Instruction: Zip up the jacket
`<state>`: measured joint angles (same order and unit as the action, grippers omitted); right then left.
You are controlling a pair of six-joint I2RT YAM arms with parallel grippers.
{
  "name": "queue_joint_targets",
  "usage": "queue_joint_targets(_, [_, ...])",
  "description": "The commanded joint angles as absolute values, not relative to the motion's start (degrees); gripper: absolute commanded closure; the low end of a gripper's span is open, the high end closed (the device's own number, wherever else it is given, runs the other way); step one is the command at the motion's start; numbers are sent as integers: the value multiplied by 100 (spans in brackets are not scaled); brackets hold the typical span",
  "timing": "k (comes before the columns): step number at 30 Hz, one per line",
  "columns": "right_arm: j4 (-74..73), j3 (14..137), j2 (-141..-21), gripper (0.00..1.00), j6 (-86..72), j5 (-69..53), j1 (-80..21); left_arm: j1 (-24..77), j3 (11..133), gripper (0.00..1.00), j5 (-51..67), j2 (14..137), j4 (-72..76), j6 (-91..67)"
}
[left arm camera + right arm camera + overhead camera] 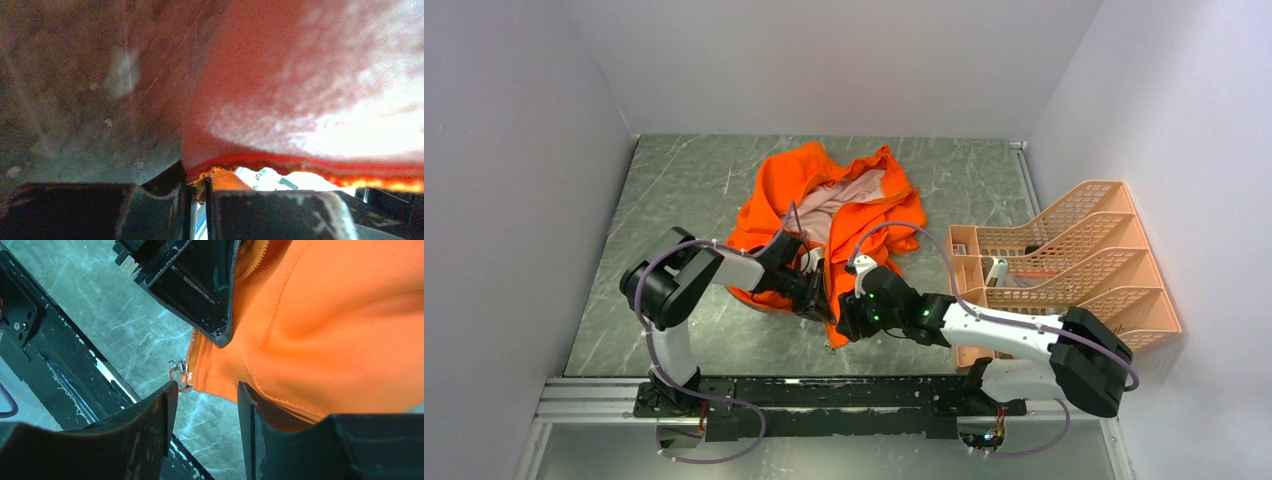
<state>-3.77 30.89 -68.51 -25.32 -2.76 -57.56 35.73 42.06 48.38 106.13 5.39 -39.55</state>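
The orange jacket (824, 215) lies crumpled mid-table with its pink lining showing. My left gripper (809, 285) is shut on the jacket's lower front edge; in the left wrist view the fingers (199, 200) pinch the toothed zipper edge, and the jacket fabric (300, 90) fills the upper right of the frame. My right gripper (844, 318) is open beside that hem. In the right wrist view it (206, 390) stands just short of the hem corner (220, 382). The small metal zipper slider (182, 374) hangs just beyond the tip of my left-hand finger (167, 405). The left gripper's black fingers (200, 285) hold the zipper tape above.
A peach basket rack (1064, 265) stands at the right with a small item inside. White walls enclose the grey marble table (674, 190). The arms' black base rail (824, 395) runs along the near edge, also visible in the right wrist view (45, 340).
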Motion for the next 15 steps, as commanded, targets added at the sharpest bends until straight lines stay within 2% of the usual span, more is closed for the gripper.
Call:
queue_joint_targets(1, [-525, 3317, -7124, 50, -2537, -287, -5750, 3577, 4289, 87, 4440, 10647, 301, -3712])
queue_joint_targets(9, [-866, 3498, -7368, 52, -2800, 298, -5984, 3580, 4272, 87, 4452, 10570, 303, -3717])
queue_joint_targets(15, [-1239, 3765, -7656, 46, -2977, 749, -6217, 3593, 4240, 86, 4481, 10523, 329, -3718])
